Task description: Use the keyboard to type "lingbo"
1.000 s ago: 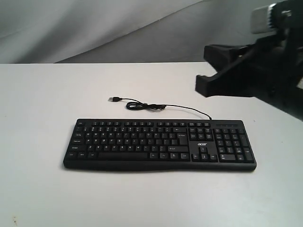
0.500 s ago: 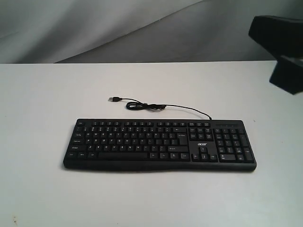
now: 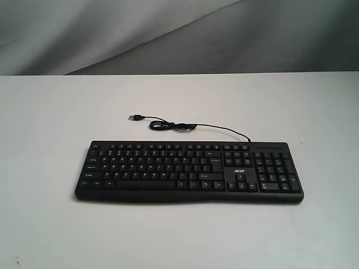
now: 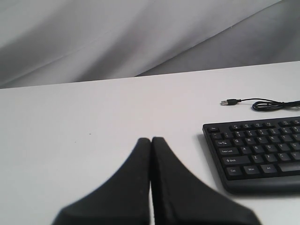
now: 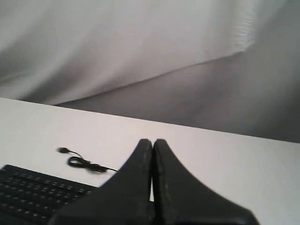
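Observation:
The black keyboard (image 3: 189, 171) with white legends and an "acer" logo lies flat on the white table, number pad at the right end. Its thin USB cable (image 3: 179, 125) runs behind it to a loose plug. Neither arm shows in the exterior view. In the left wrist view my left gripper (image 4: 151, 139) is shut and empty, above bare table beside the keyboard's (image 4: 258, 150) Ctrl-and-Shift end. In the right wrist view my right gripper (image 5: 153, 141) is shut with nothing in it, raised off the table, with the keyboard's (image 5: 33, 192) back edge and the cable (image 5: 84, 163) seen below it.
The white table (image 3: 50, 112) stretches around the keyboard on every side. A grey cloth backdrop (image 3: 168, 33) hangs behind the table's far edge.
The right arm, seen at the upper right a second ago, has drawn back to the right and left the exterior view. The keyboard and cable have not moved.

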`<state>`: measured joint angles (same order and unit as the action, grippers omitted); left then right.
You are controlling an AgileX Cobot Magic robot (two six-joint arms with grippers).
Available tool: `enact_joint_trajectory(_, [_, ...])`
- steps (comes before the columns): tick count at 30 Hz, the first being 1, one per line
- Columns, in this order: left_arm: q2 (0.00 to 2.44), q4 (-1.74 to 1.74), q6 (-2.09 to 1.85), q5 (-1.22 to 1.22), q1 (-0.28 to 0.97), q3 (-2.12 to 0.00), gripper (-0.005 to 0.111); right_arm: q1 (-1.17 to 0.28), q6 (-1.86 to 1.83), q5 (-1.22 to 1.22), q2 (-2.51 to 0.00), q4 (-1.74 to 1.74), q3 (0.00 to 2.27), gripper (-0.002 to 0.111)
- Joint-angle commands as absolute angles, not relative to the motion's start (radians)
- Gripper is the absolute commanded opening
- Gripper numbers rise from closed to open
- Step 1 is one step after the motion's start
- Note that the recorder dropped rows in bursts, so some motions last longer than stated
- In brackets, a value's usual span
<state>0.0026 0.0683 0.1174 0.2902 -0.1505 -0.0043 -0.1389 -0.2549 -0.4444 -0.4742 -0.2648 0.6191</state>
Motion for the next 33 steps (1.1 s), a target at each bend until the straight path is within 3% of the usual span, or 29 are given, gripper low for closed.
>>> enact_joint_trajectory(1, [0.000, 0.060, 0.121, 0.286, -0.152, 0.000, 0.001, 0.016, -0.260, -0.519, -0.352, -0.235, 0.571, 0.000])
enact_joint_trajectory(11, [0.000, 0.060, 0.121, 0.286, -0.152, 0.000, 0.001, 0.080, -0.264, -0.413, -0.130, -0.215, 0.336, 0.000])
enact_joint_trajectory(21, [0.000, 0.060, 0.121, 0.286, -0.152, 0.000, 0.001, 0.080, -0.263, -0.237, -0.099, -0.280, 0.115, 0.000])
enact_joint_trajectory(33, [0.000, 0.060, 0.121, 0.286, -0.152, 0.000, 0.001, 0.080, -0.105, -0.247, -0.031, -0.074, 0.006, 0.000])
